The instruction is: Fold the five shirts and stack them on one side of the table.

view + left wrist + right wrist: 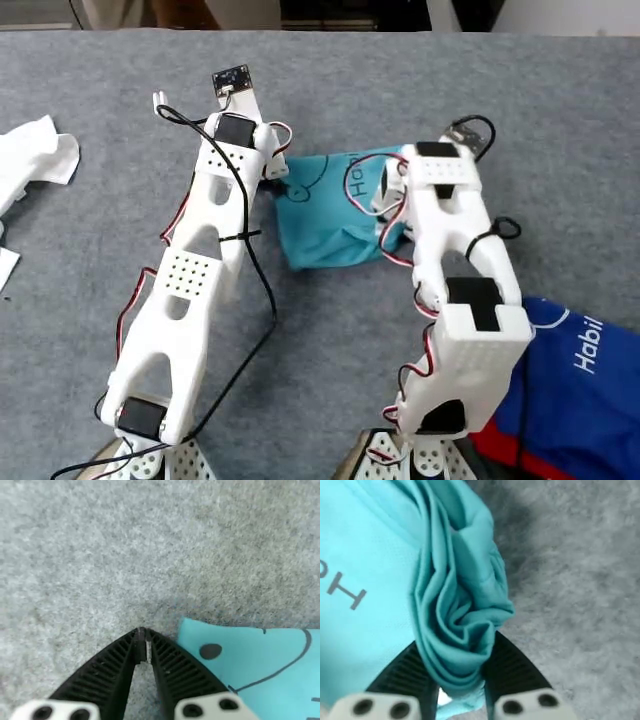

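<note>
Mid-fold on the grey, felt-like bench point(420, 90): the right claw point(457, 645) pinches a bunched, rumpled edge of the teal shirt point(325, 215), which lies partly folded at the bench's centre, between the arms. The left claw point(141, 636), closed and empty, sets its ribbed tips on the bench just beside the shirt's flat corner. The next move likely calls for carrying the soft gathered edge across without dragging the rest. A blue shirt point(585, 350) lies by the right arm's base.
</note>
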Motion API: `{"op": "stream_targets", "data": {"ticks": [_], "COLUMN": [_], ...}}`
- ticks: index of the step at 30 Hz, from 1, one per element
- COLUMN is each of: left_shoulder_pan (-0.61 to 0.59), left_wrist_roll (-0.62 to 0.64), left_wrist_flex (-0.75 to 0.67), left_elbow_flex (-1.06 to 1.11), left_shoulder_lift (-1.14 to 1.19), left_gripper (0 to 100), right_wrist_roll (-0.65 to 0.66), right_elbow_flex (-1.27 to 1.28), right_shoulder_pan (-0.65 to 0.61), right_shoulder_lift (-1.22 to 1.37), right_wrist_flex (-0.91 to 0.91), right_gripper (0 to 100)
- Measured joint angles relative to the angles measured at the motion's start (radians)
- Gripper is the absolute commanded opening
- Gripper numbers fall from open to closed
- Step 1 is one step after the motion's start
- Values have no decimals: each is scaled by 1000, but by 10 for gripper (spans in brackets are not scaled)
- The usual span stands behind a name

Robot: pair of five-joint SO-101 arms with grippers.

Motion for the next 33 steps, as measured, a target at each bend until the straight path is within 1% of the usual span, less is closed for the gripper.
{"op": "stream_targets", "data": {"ticks": [3, 5, 10, 12, 14, 16, 21, 27, 29, 33], "left_shoulder_pan": [-3, -11, -21, -21, -12, -5, -3, -2, -2, 28], "left_wrist_roll": [0, 18, 133, 198, 249, 272, 284, 284, 284, 284], "left_wrist_flex": [0, 0, 54, 97, 120, 129, 140, 149, 149, 149], "left_elbow_flex": [0, 0, 0, 0, 0, 0, 0, 0, 0, 8], "left_shoulder_lift": [0, -2, -3, -9, -9, -9, -26, -163, -203, -212], "left_gripper": [22, 49, 236, 272, 267, 267, 267, 265, 238, 177], "right_wrist_roll": [6, 6, 6, 6, 8, 11, 12, 12, 12, 12], "right_elbow_flex": [-14, -17, -17, -17, -17, -17, -17, -17, -17, -17], "right_shoulder_pan": [3, 3, 6, 6, 6, 6, 6, 6, 6, 6], "right_shoulder_lift": [5, 8, 8, 8, 8, 8, 8, 8, 8, 8], "right_wrist_flex": [14, 14, 14, 14, 14, 15, 15, 15, 15, 15], "right_gripper": [4, 4, 4, 4, 4, 4, 4, 4, 4, 4]}}
